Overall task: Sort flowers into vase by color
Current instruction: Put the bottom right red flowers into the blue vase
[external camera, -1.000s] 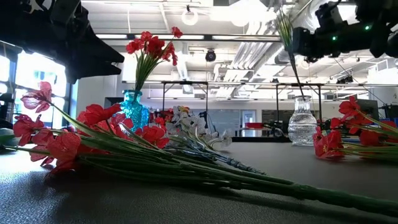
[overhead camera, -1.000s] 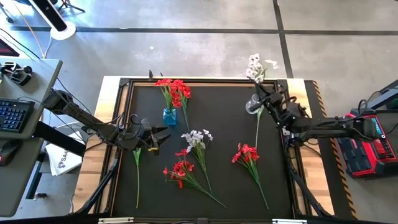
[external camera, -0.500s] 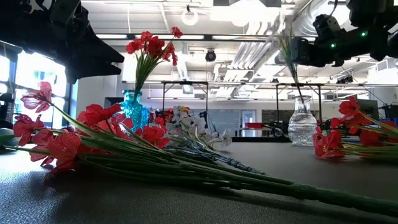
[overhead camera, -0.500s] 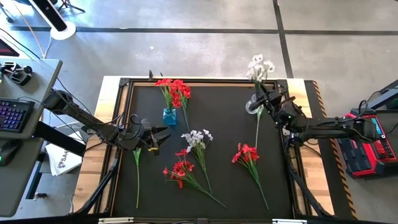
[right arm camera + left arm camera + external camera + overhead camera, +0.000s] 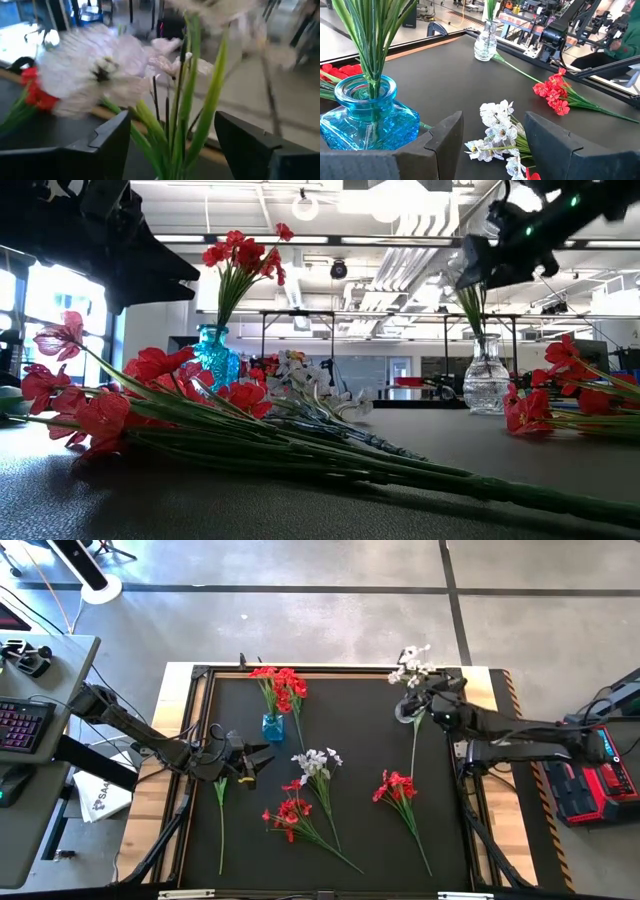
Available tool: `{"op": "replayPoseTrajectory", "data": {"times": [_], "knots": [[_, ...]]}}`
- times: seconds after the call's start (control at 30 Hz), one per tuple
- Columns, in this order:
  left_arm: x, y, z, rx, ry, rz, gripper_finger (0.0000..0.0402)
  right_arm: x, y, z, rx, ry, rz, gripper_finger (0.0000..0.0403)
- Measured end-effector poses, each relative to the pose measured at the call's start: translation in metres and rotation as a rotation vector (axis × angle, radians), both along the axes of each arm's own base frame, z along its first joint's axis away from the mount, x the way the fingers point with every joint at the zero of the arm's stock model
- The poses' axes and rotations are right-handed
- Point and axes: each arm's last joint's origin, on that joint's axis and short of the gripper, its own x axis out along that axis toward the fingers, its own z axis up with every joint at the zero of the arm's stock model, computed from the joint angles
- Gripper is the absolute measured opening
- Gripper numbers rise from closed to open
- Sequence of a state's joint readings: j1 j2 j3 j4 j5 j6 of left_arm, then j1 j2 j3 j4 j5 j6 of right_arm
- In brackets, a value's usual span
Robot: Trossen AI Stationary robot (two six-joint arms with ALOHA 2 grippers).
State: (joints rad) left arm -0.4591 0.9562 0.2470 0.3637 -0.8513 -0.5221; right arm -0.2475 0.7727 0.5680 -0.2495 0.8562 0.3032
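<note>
The right gripper (image 5: 432, 700) is up by the far right corner of the black tabletop (image 5: 350, 710), just over the clear glass vase (image 5: 486, 378). Its fingers are spread apart and hold nothing. A white flower sprig (image 5: 412, 665) stands in the clear vase, with its blossoms leaning out past the far edge of the tabletop. In the right wrist view the green stems (image 5: 182, 115) rise between the open fingers, not touching them.

The left gripper (image 5: 258, 762) waits near the left side of the tabletop. Its fingers are open too, and they hold nothing.

A blue glass vase (image 5: 272, 727) stands toward the far left part of the tabletop. Red flowers (image 5: 280, 683) are in it.

More flowers lie flat on the tabletop. A white bunch (image 5: 318, 762) lies near the middle. A red bunch (image 5: 290, 812) lies close to the near edge, just beside the white bunch. Another red bunch (image 5: 396, 786) lies toward the right side. One thin green stem (image 5: 221, 825) lies along the left edge.
</note>
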Motion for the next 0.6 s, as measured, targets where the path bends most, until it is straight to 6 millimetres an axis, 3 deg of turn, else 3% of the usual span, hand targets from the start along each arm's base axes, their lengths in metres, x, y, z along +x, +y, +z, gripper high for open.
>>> {"op": "replayPoseTrajectory", "data": {"times": [0.13,0.3,0.43,0.6], "knots": [[0.0,0.0,0.0,-0.001,0.0,0.0,0.0197,-0.008,0.009,0.027,0.157,-0.04,0.019,0.0258],[0.0,0.0,0.0,-0.001,0.0,-0.003,0.0197,-0.017,0.022,0.046,0.295,-0.056,0.068,0.0244],[0.0,0.0,0.0,-0.001,0.0,-0.003,0.0197,-0.02,0.034,0.042,0.415,-0.032,0.13,0.0229],[0.0,0.0,0.0,-0.001,0.0,-0.003,0.0197,-0.018,0.045,0.014,0.607,0.074,0.127,0.0204]]}}
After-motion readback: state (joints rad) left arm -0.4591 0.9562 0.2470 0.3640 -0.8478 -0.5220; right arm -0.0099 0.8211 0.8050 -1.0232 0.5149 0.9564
